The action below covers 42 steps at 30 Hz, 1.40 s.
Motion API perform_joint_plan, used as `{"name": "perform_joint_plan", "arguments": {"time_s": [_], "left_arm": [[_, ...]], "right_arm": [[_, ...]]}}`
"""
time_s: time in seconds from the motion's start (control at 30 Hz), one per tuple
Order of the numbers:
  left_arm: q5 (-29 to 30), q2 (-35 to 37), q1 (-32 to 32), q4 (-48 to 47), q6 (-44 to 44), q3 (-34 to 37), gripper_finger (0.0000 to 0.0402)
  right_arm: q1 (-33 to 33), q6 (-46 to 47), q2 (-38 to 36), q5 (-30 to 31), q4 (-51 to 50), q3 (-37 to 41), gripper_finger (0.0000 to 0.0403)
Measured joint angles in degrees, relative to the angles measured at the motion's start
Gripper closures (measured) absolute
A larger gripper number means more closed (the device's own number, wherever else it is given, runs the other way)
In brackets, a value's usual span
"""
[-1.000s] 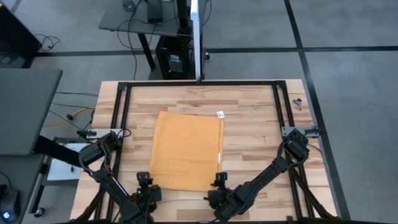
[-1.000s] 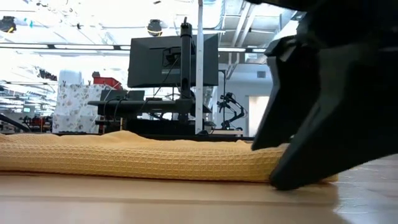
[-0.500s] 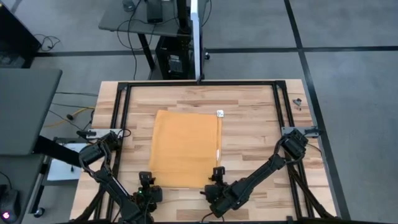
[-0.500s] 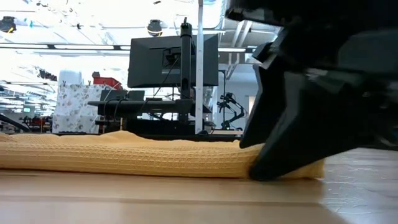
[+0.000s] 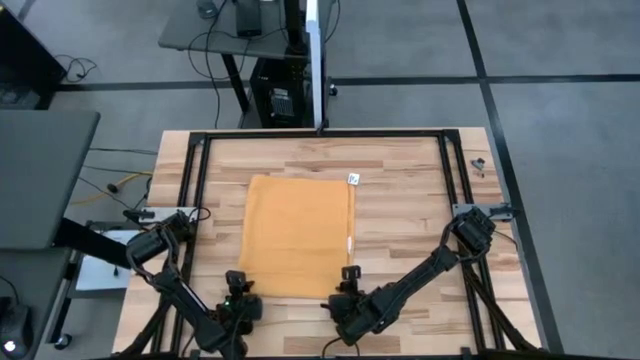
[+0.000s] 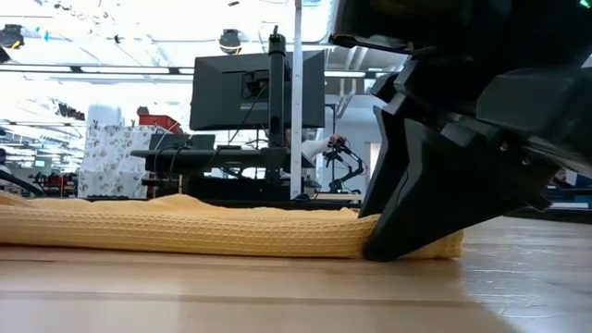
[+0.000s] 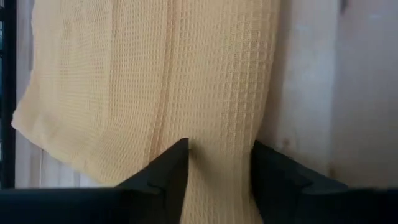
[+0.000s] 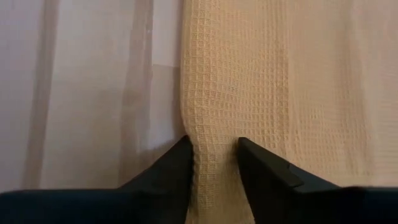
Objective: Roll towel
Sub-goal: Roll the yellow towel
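The mustard-orange towel (image 5: pixel 298 235) lies flat on the wooden table, its small white tag (image 5: pixel 353 180) at the far right corner. My left gripper (image 5: pixel 238 284) is at the towel's near left corner and is closing on the cloth (image 7: pixel 217 93). My right gripper (image 5: pixel 350 277) is at the near right corner and is closing on the cloth (image 8: pixel 249 74). In the low view the right gripper (image 6: pixel 407 236) stands on the towel's right end (image 6: pixel 444 245), and the near edge (image 6: pixel 185 236) looks thick and bunched. My left gripper, still partly open, has the towel's near edge by the left corner (image 7: pixel 217 180) between its two fingers, coming low from the table's near side. The cloth lies on the table beyond the fingers; how many layers, I cannot tell. My right gripper, still partly open, has the towel's near edge by the right corner (image 8: pixel 214 168) between its two fingers, slanting down from the near side. The cloth narrows and puckers between the fingers. The rest lies on the table.
A black metal frame (image 5: pixel 195 180) runs around the table top. A small dark part (image 5: pixel 478 166) lies at the far right corner. Bare wood shows left and right of the towel. A desk with a monitor (image 6: pixel 259 88) stands beyond the far edge.
My right gripper has gone toward the table's far edge and a little left, taking the towel's near right corner with it. The towel's near edge now lies farther from the table's near edge, and the whole cloth has shifted slightly far and left.
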<state>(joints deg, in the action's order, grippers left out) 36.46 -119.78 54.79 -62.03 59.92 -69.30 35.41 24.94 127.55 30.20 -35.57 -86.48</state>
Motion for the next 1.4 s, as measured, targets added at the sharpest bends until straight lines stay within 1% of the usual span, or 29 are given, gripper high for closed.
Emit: {"name": "perform_joint_plan", "arguments": {"time_s": [0.07, 0.13, 0.17, 0.23, 0.33, 0.47, 0.57, 0.8, 0.87, 1.0, 1.2, 1.4], "left_arm": [[-0.5, 0.0, -0.7, 0.3, 0.2, 0.2, 0.0332], [-1.6, 0.3, -1.3, 0.9, 0.2, 0.3, 0.0379], [-2.1, 0.7, -1.6, 1.4, 0.6, 0.4, 0.039], [-3.3, 2.0, -2.1, 2.3, 1.2, 0.5, 0.0396], [-6.5, 4.6, -2.4, 3.0, 3.1, 0.6, 0.04], [-15.2, 9.0, -2.6, 4.6, 5.6, 0.8, 0.0401], [-20.1, 12.3, -2.9, 7.5, 6.5, 0.7, 0.0401], [-31.9, 18.5, -5.5, 20.0, 5.2, 5.0, 0.0401], [-33.2, 19.9, -6.0, 22.6, 5.4, 6.8, 0.0401], [-33.6, 24.6, -7.2, 25.6, 6.6, 10.6, 0.0401], [-35.5, 31.9, -10.1, 27.8, 5.3, 15.0, 0.0402], [-41.5, 34.1, -15.2, 29.4, -1.0, 17.4, 0.0402]], "right_arm": [[-0.5, -0.1, -0.1, -2.9, 0.3, 0.0, 0.0332], [-1.2, -0.2, -0.1, -5.6, 0.6, 0.0, 0.0369], [-1.5, -0.2, -0.2, -6.6, 0.7, 0.0, 0.0385], [-2.1, 0.5, -0.5, -9.2, 0.7, 0.0, 0.0394], [-2.9, 3.9, -1.1, -13.8, 0.7, 0.0, 0.0399], [-2.3, 8.3, -2.4, -16.4, 2.1, 0.1, 0.0401], [-1.6, 10.5, -3.7, -18.9, 3.5, 0.2, 0.0401], [-1.2, 12.8, -4.2, -31.1, 8.2, 0.2, 0.0402], [-1.2, 13.0, -4.2, -32.5, 8.7, 0.2, 0.0402], [-1.2, 15.1, -5.6, -35.1, 10.0, 1.3, 0.0402], [-1.6, 22.8, -11.1, -38.7, 25.6, 11.3, 0.0402], [-4.8, 27.7, -17.6, -43.9, 37.5, 21.6, 0.0403]]}}
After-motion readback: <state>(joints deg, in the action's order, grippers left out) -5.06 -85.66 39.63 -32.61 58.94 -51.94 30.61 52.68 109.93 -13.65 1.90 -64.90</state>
